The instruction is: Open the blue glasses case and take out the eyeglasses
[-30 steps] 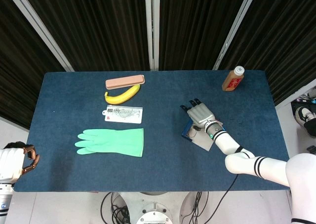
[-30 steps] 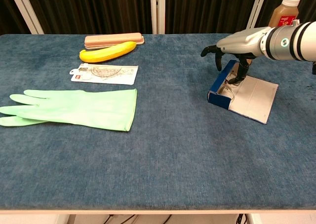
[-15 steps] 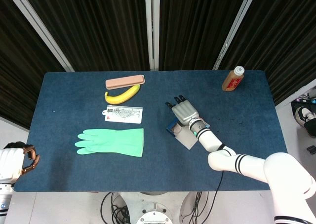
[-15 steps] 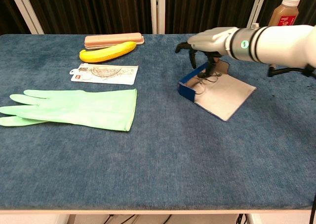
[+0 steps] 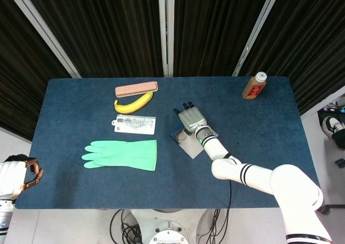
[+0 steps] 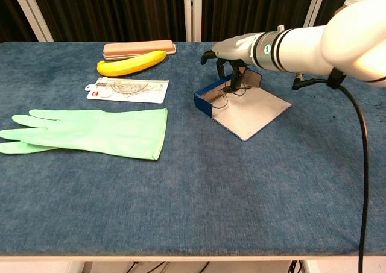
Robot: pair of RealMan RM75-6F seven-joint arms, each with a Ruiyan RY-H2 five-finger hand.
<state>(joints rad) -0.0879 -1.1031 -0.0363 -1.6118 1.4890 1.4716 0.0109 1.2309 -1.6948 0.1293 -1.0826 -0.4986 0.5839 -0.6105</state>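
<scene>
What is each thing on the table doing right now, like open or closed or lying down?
Blue glasses case: open, flap lying flat.
Eyeglasses: in the open case, right hand's fingers on them.
Right hand: over the case, fingers reaching down to the eyeglasses.
Left hand: off the table's edge, fingers curled.
Green glove: lying flat.
Banana: lying down, unpeeled.
Pink case: closed.
Bottle: upright, capped.

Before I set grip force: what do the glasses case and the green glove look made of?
The glasses case looks like stiff board, blue outside with a pale matte lining; its open flap lies flat. The green glove looks like thin rubber or latex: it lies limp, smooth, faintly glossy. Both are guesses from appearance.
</scene>
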